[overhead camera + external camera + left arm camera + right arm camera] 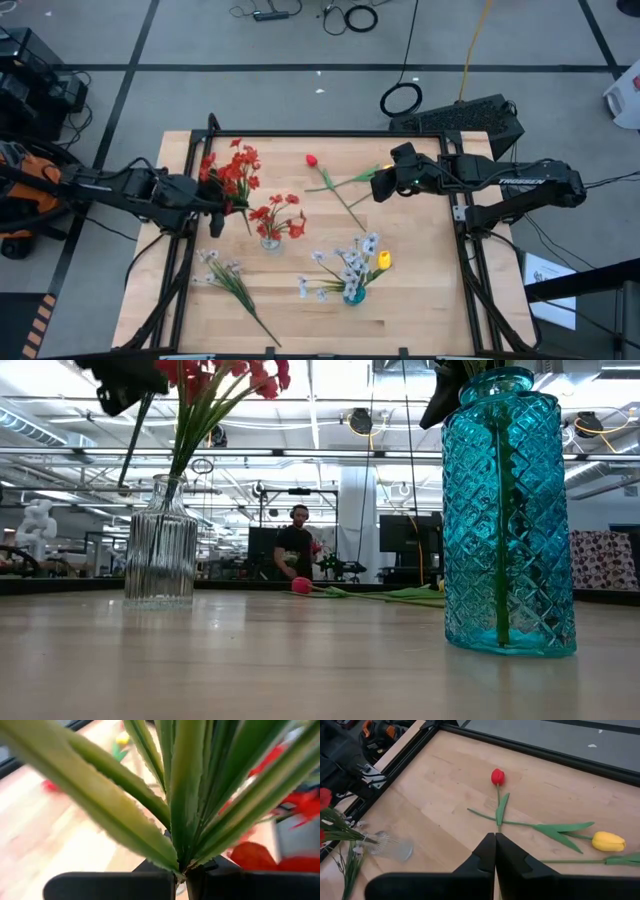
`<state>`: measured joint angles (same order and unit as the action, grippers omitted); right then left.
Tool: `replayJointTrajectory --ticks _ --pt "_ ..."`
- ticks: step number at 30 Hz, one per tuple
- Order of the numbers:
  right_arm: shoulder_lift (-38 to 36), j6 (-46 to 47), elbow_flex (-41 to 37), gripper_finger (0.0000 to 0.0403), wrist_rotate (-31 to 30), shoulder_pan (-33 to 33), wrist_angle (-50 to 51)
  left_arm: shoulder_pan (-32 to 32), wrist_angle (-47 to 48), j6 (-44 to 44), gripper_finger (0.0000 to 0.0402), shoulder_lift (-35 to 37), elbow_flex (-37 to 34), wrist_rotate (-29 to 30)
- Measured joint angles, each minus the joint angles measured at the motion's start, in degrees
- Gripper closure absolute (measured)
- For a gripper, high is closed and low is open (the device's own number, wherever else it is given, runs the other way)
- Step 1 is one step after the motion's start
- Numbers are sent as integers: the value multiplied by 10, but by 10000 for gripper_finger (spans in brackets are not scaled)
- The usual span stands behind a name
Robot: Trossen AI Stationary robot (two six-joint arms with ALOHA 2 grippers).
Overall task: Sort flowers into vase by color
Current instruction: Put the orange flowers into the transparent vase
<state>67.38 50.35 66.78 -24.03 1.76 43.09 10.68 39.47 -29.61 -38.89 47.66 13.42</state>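
A wooden table with a black frame stands on a grey floor marked with dark lines. On the floor beyond the table lie a coiled black cable, a yellow cable, a black keyboard-like unit and a small dark device; a sheet of paper lies beside the table. In the low view, a person in dark clothing stands in the room behind, among monitors, with ceiling beams and strip lights overhead.
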Motion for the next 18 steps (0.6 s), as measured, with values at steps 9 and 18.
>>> replayJointTrajectory --ticks 9,18 --pt "0 -5 0 403 -1 0 0 1 -87 22 388 -7 0 -46" --pt "0 -7 0 403 -2 0 0 12 -91 50 388 -44 0 3"
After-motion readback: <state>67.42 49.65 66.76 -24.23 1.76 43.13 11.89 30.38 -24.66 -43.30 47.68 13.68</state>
